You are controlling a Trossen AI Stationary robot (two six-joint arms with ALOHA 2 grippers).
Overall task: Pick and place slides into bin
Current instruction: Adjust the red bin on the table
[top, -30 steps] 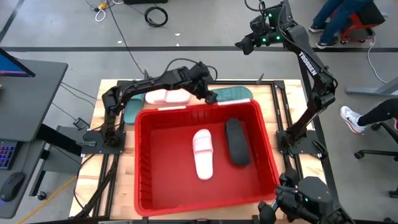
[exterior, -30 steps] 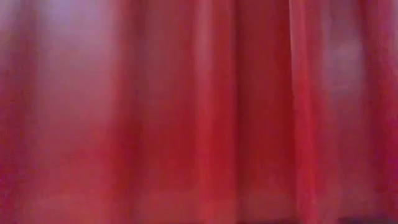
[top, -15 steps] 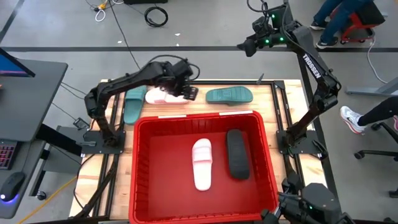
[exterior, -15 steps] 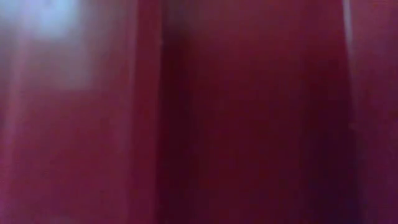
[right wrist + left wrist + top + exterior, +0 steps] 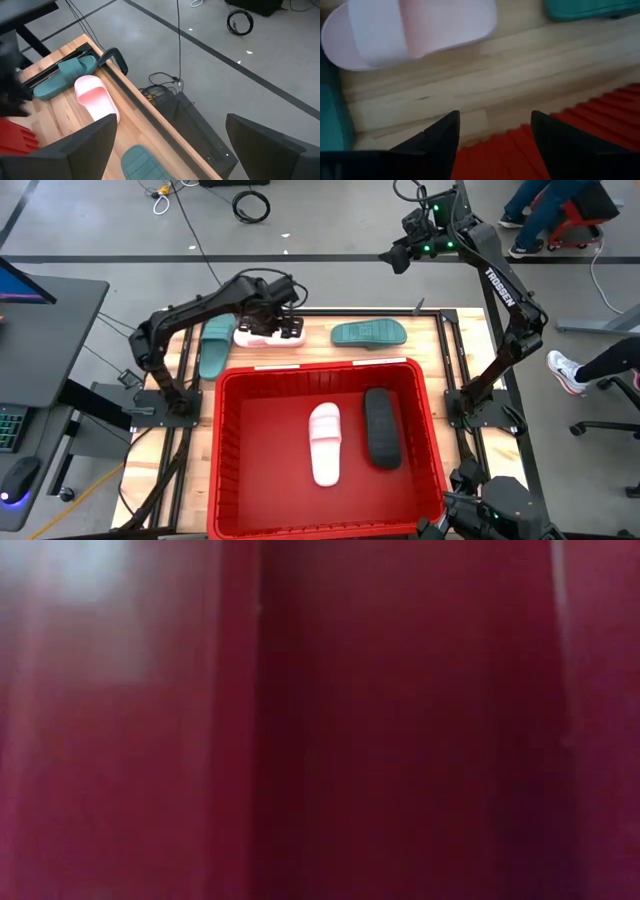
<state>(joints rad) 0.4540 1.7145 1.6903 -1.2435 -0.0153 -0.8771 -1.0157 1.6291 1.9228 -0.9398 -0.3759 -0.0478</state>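
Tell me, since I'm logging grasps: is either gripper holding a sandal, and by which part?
Nothing is held. The left gripper is open beside the white foam sandal; the right gripper is open, raised off-table.

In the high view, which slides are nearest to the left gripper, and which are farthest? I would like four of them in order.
Measured from the left gripper in the high view:
1. White foam slide on the table, right at the gripper.
2. Teal-green foam slide at the table's far edge, to the right.
3. White foam slide inside the red plastic bin.
4. Black foam slide inside the bin; nearly tied with 3.
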